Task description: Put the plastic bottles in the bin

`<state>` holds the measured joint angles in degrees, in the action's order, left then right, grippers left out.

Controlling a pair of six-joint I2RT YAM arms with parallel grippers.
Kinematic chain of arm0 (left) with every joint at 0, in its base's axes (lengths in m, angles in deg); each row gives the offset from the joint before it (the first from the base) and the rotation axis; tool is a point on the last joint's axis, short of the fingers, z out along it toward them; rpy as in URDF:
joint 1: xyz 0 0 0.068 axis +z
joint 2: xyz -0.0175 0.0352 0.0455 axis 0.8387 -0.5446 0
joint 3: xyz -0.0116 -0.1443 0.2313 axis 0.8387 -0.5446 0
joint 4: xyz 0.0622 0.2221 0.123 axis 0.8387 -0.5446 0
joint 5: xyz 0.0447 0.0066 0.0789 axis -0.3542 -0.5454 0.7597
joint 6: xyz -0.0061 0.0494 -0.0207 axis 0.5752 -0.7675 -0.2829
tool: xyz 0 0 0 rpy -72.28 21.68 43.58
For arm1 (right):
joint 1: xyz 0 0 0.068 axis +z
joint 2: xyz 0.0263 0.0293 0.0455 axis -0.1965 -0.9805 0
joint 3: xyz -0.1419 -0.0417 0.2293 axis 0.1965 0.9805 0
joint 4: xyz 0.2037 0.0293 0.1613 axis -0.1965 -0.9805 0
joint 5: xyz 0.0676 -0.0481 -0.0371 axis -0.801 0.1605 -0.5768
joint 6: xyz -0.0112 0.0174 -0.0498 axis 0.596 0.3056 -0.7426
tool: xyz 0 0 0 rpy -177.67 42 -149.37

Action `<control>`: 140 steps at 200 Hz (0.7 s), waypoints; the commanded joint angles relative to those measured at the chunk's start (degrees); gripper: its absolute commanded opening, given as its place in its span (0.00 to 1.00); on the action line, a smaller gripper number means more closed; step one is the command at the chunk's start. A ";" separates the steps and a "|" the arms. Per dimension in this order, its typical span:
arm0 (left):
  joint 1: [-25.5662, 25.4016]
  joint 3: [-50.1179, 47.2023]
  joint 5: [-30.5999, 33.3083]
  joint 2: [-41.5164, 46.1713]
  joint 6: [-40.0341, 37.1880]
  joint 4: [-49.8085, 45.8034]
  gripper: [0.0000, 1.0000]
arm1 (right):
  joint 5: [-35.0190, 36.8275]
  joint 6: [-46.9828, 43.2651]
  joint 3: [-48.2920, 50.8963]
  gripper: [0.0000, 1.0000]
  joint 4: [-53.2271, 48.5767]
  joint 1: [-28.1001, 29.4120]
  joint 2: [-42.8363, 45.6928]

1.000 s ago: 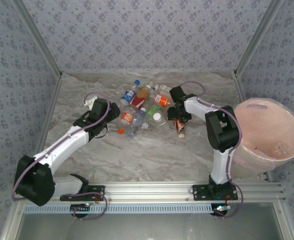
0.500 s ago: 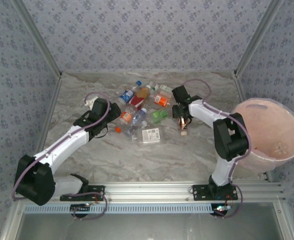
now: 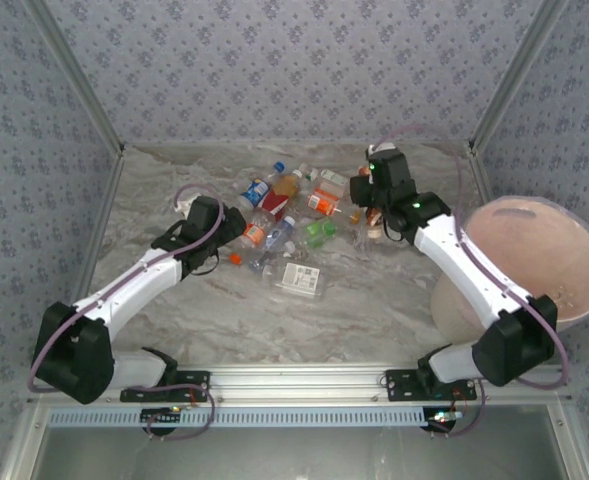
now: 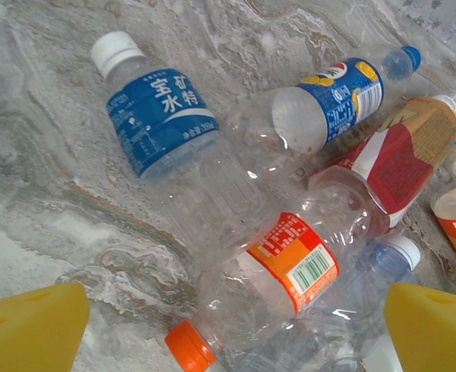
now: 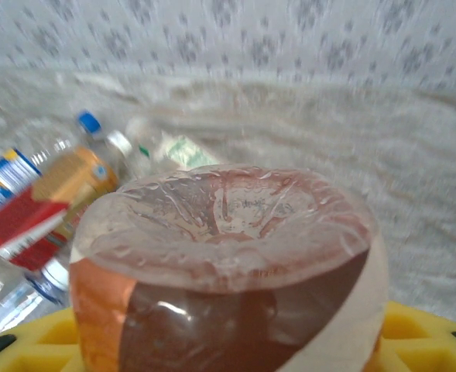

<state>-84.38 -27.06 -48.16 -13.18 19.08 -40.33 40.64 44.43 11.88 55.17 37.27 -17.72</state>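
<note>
over the tabletop (image 3: 374,310), the right tool (image 3: 375,212) clamps a brown-labelled bottle (image 5: 228,263); the left tool (image 4: 231,327) hangs apart over jumbled plastic bottles (image 4: 162,124), bin (image 3: 534,262) far right.

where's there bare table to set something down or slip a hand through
Free: the near strip of table between the left arm and right arm, and the far-left corner beyond the left arm. Crowded: the plastic bottles piled centre-back, touching and overlapping, with the right end effector at their right edge.
</note>
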 commanded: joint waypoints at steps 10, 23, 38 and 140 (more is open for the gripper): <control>0.22 -0.27 -1.77 -1.11 0.77 1.75 0.98 | 0.82 -4.99 -3.92 0.46 -1.43 0.44 8.43; 0.22 -0.27 -1.55 -1.09 0.69 1.84 0.98 | -1.11 -6.61 -4.44 0.46 -1.02 0.31 12.02; 0.27 -0.27 -1.42 -1.23 0.60 2.02 0.98 | -0.61 -8.61 -4.65 0.45 0.09 -0.05 16.26; 0.22 1.26 -2.34 -2.90 1.02 2.35 0.98 | 27.73 -19.23 -5.77 0.42 -1.03 -1.68 32.60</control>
<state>-84.38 -27.04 -49.72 -15.43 19.47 -38.58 55.00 29.39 7.56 55.26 35.93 12.66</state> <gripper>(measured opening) 0.980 0.538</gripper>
